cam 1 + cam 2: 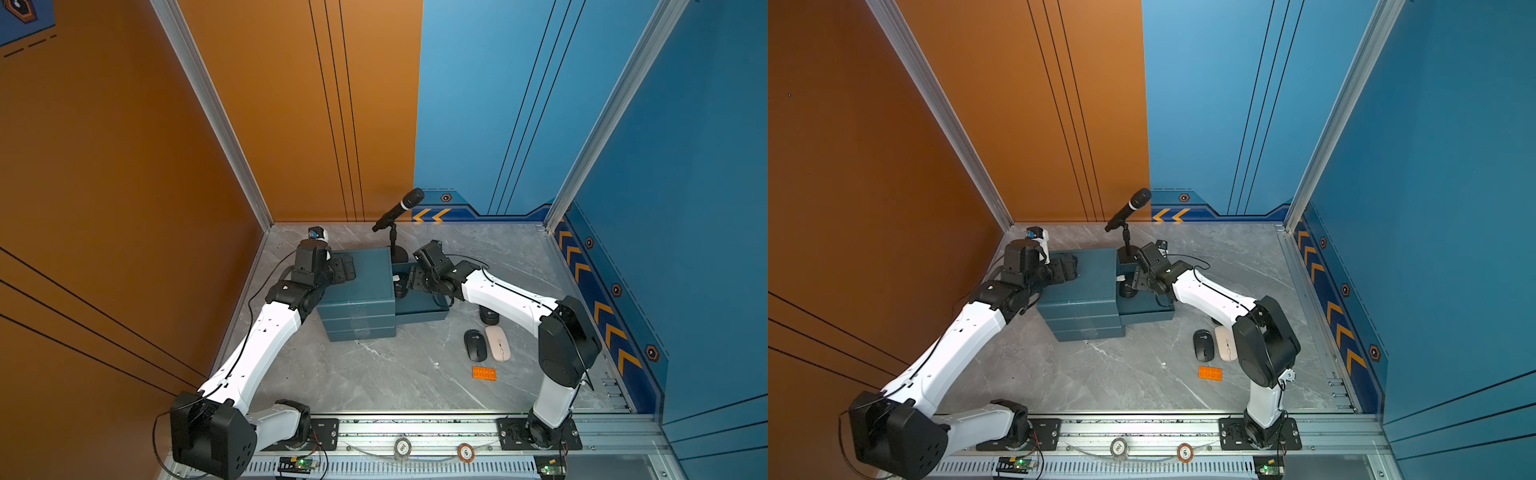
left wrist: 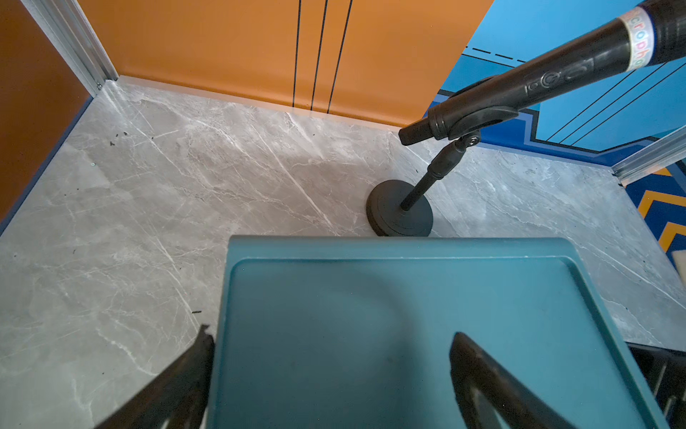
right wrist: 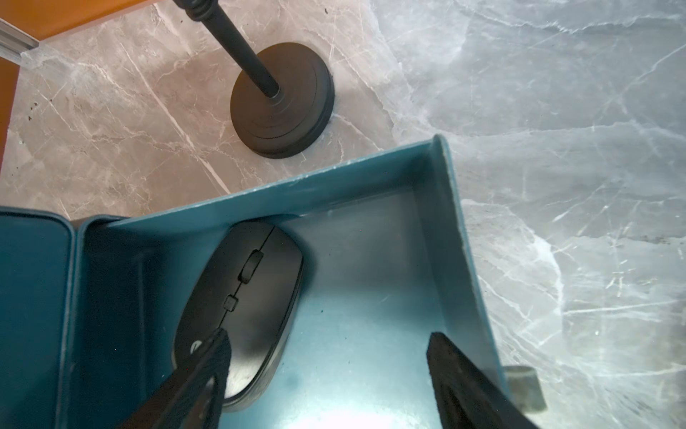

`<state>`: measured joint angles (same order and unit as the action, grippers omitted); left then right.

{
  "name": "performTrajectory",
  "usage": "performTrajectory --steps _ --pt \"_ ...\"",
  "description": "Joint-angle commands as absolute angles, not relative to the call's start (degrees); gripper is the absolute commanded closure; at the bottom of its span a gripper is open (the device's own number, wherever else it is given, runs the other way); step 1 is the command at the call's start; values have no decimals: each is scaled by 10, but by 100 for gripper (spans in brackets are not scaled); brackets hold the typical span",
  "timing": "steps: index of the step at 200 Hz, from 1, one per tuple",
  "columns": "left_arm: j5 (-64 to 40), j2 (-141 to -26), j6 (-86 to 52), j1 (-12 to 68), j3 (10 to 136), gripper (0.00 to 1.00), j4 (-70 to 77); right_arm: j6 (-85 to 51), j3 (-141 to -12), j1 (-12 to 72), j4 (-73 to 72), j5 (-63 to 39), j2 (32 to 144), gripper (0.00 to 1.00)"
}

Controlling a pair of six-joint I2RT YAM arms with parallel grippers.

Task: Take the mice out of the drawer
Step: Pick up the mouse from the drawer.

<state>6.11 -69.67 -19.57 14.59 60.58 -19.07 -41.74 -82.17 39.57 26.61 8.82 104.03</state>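
Note:
A teal drawer [image 3: 456,223] stands pulled out to the right of its teal cabinet [image 1: 365,282]. One black mouse [image 3: 245,297] lies in the drawer against its far wall, also visible in a top view [image 1: 400,287]. My right gripper [image 3: 328,336] hangs open inside the drawer. One of its fingers [image 3: 208,364] is over the mouse's logo end, the other near the drawer's side wall. On the table to the right lie a black mouse [image 1: 475,345] and a pale mouse [image 1: 498,343]. My left gripper [image 2: 331,333] is open, straddling the left edge of the cabinet top [image 2: 371,297].
A black microphone [image 1: 399,210] on a round-based stand [image 3: 282,100] stands just behind the drawer. An orange studded plate [image 1: 484,372] lies in front of the two mice. A dark object [image 1: 489,316] sits partly under my right arm.

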Motion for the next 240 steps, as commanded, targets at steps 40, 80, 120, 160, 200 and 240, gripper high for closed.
performTrajectory --steps 40,80,120,160,200,240 --pt "51 -700 -199 147 616 2 -185 -402 -864 428 276 34 1071 20" --pt "52 -697 -199 147 616 2 -185 -407 -883 438 265 20 1102 19" --pt "53 -694 -199 147 616 2 -185 -404 -911 441 300 40 1133 19" --pt "53 -694 -198 146 615 2 -183 -404 -918 446 378 134 1140 20" --pt "51 -694 -200 147 615 2 -183 -393 -910 444 392 171 1116 21" --pt "50 -695 -202 147 615 2 -183 -386 -922 445 388 165 1101 24"
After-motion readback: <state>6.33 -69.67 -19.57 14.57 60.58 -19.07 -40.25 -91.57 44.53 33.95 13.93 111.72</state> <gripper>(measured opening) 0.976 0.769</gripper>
